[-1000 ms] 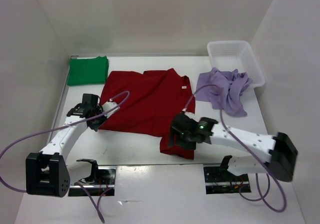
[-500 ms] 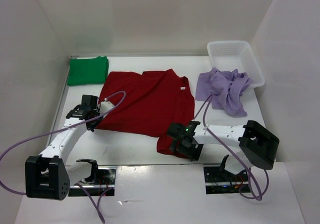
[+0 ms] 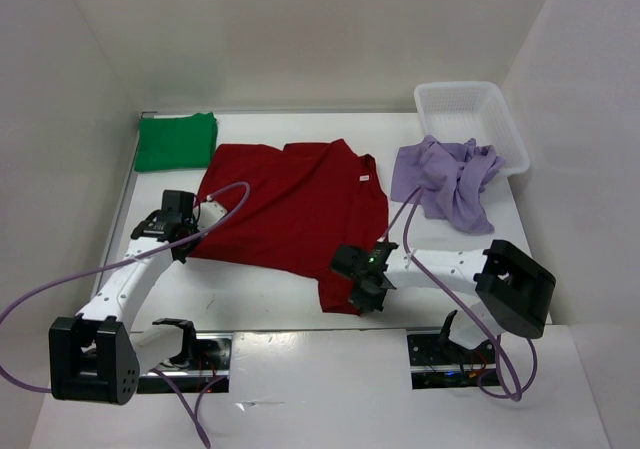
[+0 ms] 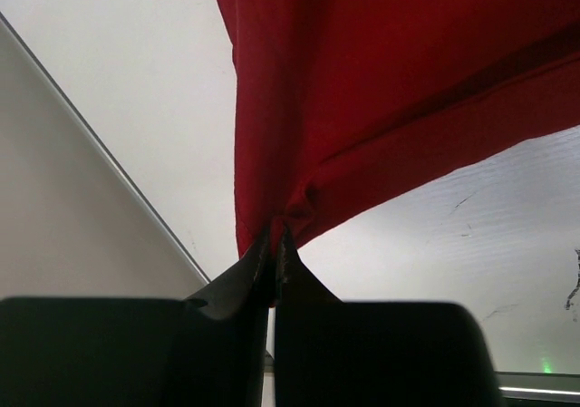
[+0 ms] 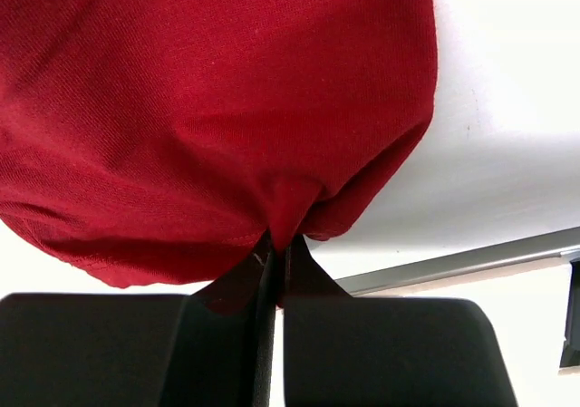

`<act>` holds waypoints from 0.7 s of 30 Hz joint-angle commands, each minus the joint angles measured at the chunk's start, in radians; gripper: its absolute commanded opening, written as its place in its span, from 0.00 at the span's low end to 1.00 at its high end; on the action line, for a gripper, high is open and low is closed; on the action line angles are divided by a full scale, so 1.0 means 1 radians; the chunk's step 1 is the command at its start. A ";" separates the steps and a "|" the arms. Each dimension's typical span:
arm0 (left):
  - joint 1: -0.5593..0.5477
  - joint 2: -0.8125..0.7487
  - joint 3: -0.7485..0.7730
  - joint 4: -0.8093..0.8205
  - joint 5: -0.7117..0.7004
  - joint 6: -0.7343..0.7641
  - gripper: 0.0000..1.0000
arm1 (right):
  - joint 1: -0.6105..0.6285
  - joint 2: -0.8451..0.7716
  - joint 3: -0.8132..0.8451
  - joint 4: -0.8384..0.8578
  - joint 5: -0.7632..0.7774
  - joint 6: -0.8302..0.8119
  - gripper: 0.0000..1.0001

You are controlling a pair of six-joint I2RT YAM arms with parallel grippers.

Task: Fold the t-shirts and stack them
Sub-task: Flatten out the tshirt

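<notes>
A dark red t-shirt (image 3: 290, 209) lies spread across the middle of the table, its white neck label toward the right. My left gripper (image 3: 183, 237) is shut on the shirt's left hem corner (image 4: 290, 209). My right gripper (image 3: 362, 287) is shut on the shirt's near right corner (image 5: 288, 215), where the cloth bunches between the fingers. A folded bright green t-shirt (image 3: 176, 140) rests at the back left. A crumpled pale lavender t-shirt (image 3: 446, 181) lies at the back right.
A white lattice basket (image 3: 470, 119) stands at the back right corner, touching the lavender shirt. White walls close the table on the left, back and right. The table's near edge strip (image 5: 453, 262) runs just below the right gripper.
My right gripper slid toward the near corner of the red shirt and shut on it. The shirt's near right flap shifted slightly. The left gripper kept its hold.
</notes>
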 commanded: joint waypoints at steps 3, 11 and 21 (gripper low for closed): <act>0.007 -0.021 0.065 0.000 -0.003 -0.014 0.00 | 0.007 -0.030 0.094 -0.154 0.174 -0.025 0.00; 0.007 0.150 0.484 0.044 0.160 -0.034 0.00 | -0.507 -0.087 0.647 -0.127 0.376 -0.638 0.00; 0.016 0.267 1.087 0.152 0.240 -0.093 0.00 | -0.506 0.238 1.678 -0.416 0.704 -0.961 0.00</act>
